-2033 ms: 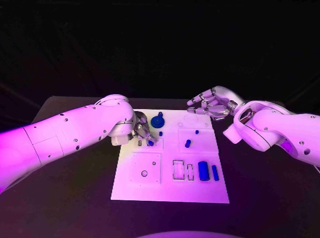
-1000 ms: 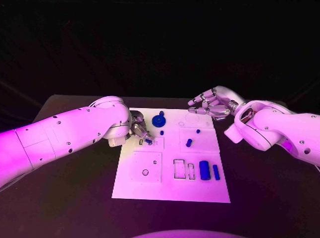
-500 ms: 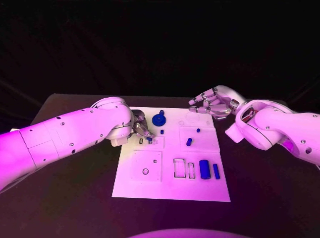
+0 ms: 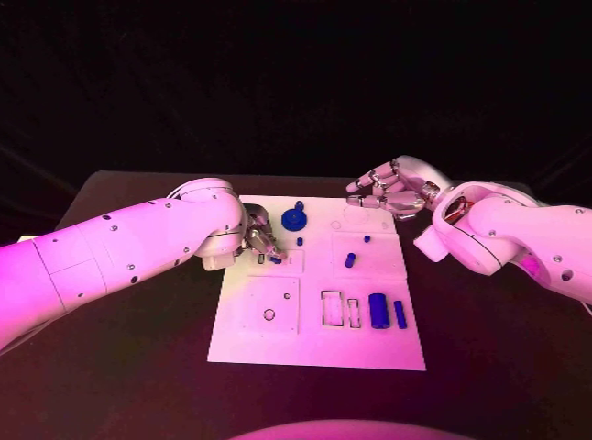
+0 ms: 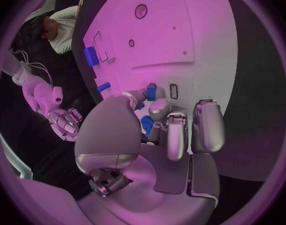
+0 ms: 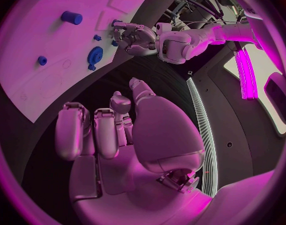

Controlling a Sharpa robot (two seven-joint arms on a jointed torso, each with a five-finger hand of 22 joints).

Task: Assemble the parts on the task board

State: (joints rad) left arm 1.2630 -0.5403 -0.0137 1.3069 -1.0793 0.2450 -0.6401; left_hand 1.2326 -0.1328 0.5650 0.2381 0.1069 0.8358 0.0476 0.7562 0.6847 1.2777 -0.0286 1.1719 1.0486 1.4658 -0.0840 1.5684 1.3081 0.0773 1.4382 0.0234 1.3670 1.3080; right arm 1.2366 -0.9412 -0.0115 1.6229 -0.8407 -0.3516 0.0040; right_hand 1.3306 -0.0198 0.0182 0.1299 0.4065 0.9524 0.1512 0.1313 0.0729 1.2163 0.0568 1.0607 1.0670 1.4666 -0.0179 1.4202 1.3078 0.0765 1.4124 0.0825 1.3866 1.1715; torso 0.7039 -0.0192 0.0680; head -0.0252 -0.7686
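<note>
Left hand [image 4: 259,240]: you are seeing it pinching a small blue peg-shaped part [image 5: 147,125] over the white task board [image 4: 244,339].
Right hand [image 4: 391,197]: you are seeing it curling closed, holding nothing.

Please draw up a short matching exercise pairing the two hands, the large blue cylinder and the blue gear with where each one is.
Things:
1. left hand
2. right hand
3. large cylinder
4. gear

Places:
A. near part of the board, right side
B. far part of the board, left of middle
C. over the board's left edge, fingers down among small parts
D. above the board's far right corner

Pairs: 1-C, 2-D, 3-A, 4-B
</note>
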